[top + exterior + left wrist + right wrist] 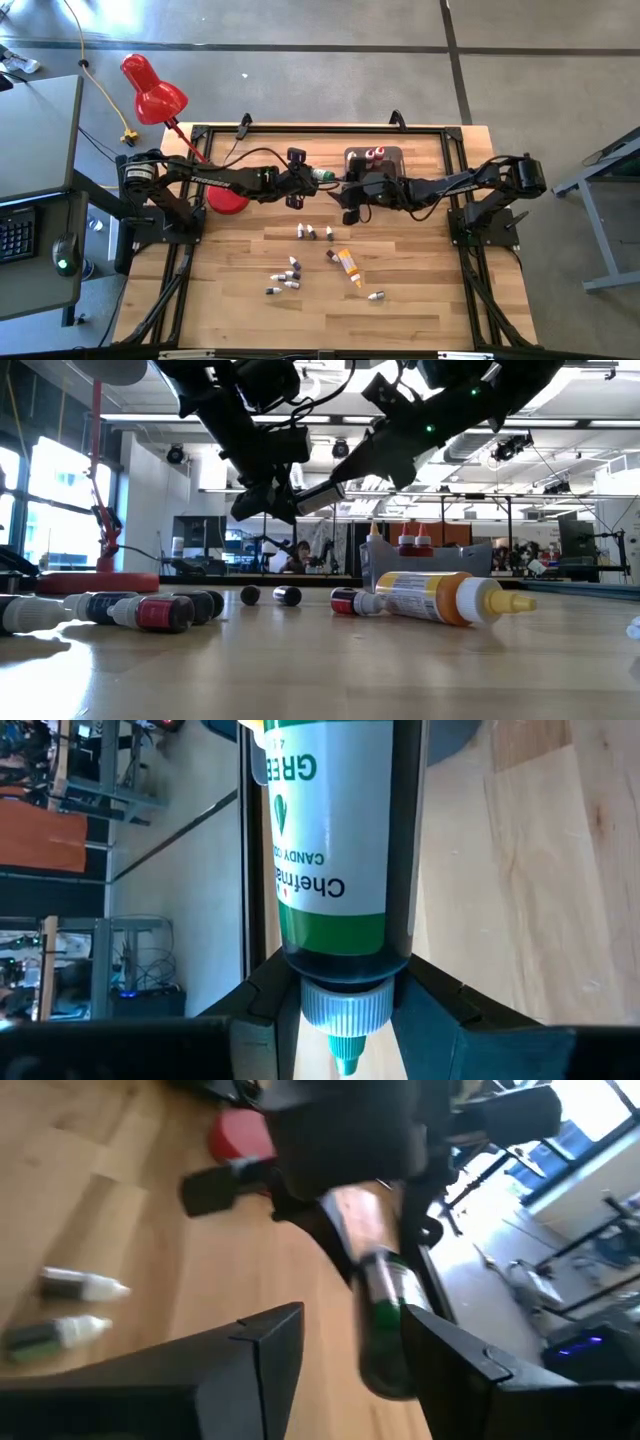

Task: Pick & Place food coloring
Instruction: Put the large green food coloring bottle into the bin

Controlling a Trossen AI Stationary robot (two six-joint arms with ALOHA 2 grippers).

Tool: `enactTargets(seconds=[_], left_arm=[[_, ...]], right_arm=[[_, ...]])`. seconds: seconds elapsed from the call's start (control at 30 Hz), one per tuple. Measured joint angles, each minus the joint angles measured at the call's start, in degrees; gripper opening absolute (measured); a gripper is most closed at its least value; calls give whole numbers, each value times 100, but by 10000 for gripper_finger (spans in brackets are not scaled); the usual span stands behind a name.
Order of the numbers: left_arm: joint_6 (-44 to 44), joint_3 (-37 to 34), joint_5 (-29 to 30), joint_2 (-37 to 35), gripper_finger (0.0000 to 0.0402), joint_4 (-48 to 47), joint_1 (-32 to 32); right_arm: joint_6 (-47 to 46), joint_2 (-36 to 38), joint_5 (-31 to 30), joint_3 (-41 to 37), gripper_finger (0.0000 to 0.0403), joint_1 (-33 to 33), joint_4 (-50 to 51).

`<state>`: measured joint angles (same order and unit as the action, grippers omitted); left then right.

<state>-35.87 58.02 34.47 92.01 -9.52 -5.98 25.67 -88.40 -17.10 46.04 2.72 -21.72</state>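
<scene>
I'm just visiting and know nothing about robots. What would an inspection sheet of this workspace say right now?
Surface: wooden table in a black frame.
Job's things: green food coloring bottle held by the left end effector; orange bottle and small bottles lying loose; red-capped bottles in the grey tub.
Clutter: red desk lamp.
Grippers: left end effector shut on the green bottle; right end effector open, facing it.
Cables: yellow cord on the floor.
Surroundings: desk with keyboard beside the table.
</scene>
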Motion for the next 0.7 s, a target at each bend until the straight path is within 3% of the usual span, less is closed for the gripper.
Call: enactTargets(seconds=[0.27,0.53,0.7], left_arm=[[14,0,14,0,115,2,0],[8,0,16,2,115,102,0],[-10,0,35,2,115,417,0]], right_arm=[[42,-2,-244,0,211,248,-138],[-136,-2,584,0,229,630,-296],[-208,-2,613,0,229,669,-242]])
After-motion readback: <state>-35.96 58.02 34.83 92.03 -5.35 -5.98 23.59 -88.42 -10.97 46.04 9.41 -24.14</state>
